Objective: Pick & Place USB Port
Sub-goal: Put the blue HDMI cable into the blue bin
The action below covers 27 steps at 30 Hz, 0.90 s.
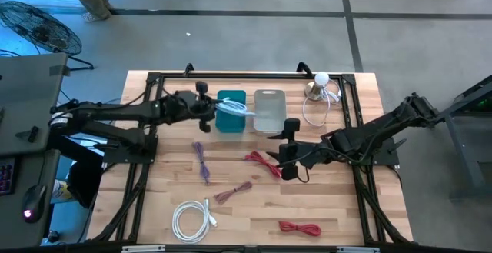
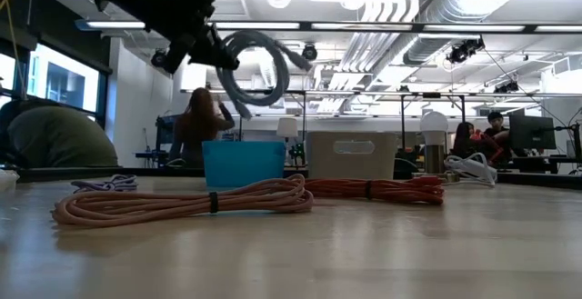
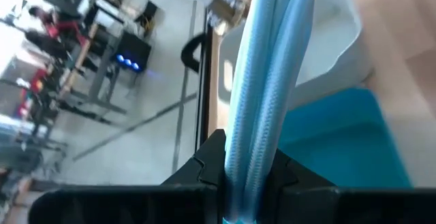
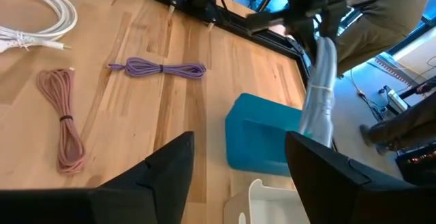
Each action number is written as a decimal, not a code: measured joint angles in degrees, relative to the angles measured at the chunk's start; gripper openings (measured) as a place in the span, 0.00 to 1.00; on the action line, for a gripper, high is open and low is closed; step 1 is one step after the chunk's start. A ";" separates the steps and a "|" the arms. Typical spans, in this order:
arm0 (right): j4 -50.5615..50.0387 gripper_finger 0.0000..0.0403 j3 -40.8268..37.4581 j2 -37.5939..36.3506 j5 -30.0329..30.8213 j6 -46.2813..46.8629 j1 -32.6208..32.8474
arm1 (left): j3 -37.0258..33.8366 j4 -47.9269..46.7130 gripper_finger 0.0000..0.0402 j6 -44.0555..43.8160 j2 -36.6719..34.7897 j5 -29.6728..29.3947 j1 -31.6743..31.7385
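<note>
High view, looking straight down on a wooden table (image 1: 330, 207): the left gripper (image 1: 206, 107) hangs above the blue bin (image 1: 231, 121) at the far middle of the table, its jaws closed on a coiled light-blue USB cable (image 1: 234, 108). Just to the right of the blue bin stands a white bin (image 1: 269, 111), touching or nearly touching it. In the low view the cable dangles as a loop from the left gripper, clearly above the rim of the blue bin and not yet inside it. The right gripper (image 1: 288, 149) waits near the table's middle with its jaws partly open and nothing between them, close to a red cable (image 1: 261, 162). Other bundled cables lie on the table: a purple cable (image 1: 202, 161), a pink cable (image 1: 233, 192), a white cable (image 1: 191, 218) near the front, and a second red cable (image 1: 300, 227) at the near right. The step in hand appears to be the placing one: the cable is carried over its bin. The next move likely calls for lowering the coil into the blue bin and opening the jaws so it drops clear of the rim.
</note>
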 joint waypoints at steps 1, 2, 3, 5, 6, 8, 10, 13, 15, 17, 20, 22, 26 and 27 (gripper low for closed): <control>0.00 0.55 0.00 0.00 -0.02 -0.02 0.00 | 0.00 -0.36 0.08 -0.22 0.00 1.19 1.37; 0.00 0.55 -0.02 0.00 -0.02 0.00 0.00 | 0.00 -0.64 0.08 -0.69 0.00 2.18 2.72; 0.00 0.55 -0.02 0.00 -0.04 0.00 0.00 | 0.01 -0.89 0.08 -1.32 0.02 2.93 3.99; 0.00 0.55 -0.02 0.02 -0.08 0.00 0.00 | 0.02 -1.20 0.08 -2.68 0.53 4.75 6.25; 0.00 0.55 -0.02 0.02 -0.10 0.00 0.00 | 0.02 -1.41 0.08 -3.43 0.86 5.86 7.26; 0.00 0.55 -0.02 0.02 -0.13 0.00 0.00 | 0.02 -1.41 0.08 -5.20 1.46 8.72 8.99; -0.02 0.55 -0.03 0.02 -0.13 0.00 0.00 | 0.04 -0.65 0.08 -7.51 2.10 11.28 10.20; -0.04 0.55 -0.04 0.02 -0.13 0.01 0.00 | 0.07 -0.55 0.08 -10.32 3.42 12.00 11.06; -0.04 0.55 -0.04 0.02 -0.13 0.00 0.00 | 0.07 -0.53 0.08 -11.64 4.42 11.55 11.09; -0.04 0.55 -0.04 0.04 -0.13 0.01 0.00 | 0.07 -0.47 0.08 -12.93 5.44 11.48 11.09; -0.04 0.55 -0.04 0.04 -0.26 0.02 0.00 | 0.07 -0.37 0.08 -14.77 7.07 11.52 11.07; -0.04 0.55 -0.04 0.04 -0.26 0.26 0.00 | 0.07 -0.33 0.08 -15.37 8.27 11.20 11.07; -0.07 0.55 -0.04 0.07 -0.40 1.29 0.00 | 0.07 1.02 0.08 -16.40 10.66 10.25 11.83; -0.12 0.55 -0.04 0.07 -0.56 1.30 0.00 | 0.07 1.94 0.08 -16.52 11.29 10.38 12.28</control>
